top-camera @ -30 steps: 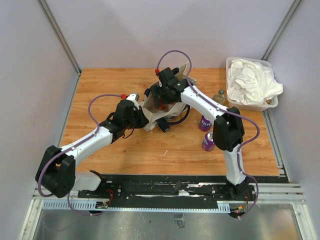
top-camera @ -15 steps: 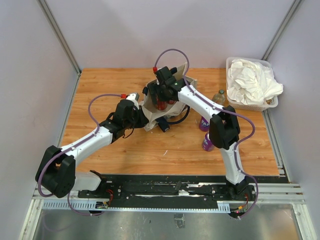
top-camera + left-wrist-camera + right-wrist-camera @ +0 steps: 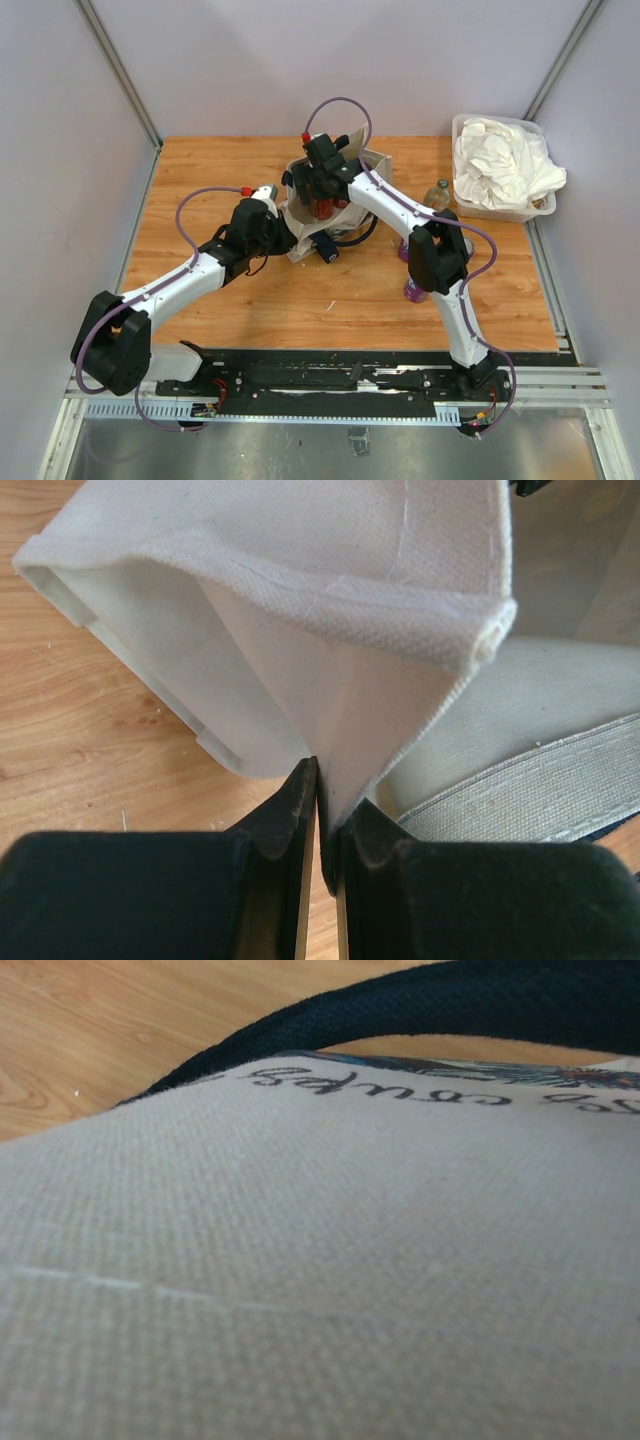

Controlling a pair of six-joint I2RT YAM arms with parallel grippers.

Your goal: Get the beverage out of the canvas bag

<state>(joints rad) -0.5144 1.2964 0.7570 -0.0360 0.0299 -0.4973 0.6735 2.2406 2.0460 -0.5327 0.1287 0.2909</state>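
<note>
- Wooden table top [image 3: 220,165], warm orange-brown with plank-like grain
- Pale grey-lilac walls [image 3: 250,60] close the table in at the back and on both sides
- Slim metal posts [image 3: 118,70] rise slanting at the two back corners
- Black rail [image 3: 330,378] runs along the table's near edge
- Brushed metal sheet [image 3: 300,445] lies below the rail
- Light is soft and even, with only faint shadows

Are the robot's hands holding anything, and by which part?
The left hand pinches the canvas bag by a fold of its side wall. The right hand is down in the bag; whether it grips anything cannot be told.
</note>
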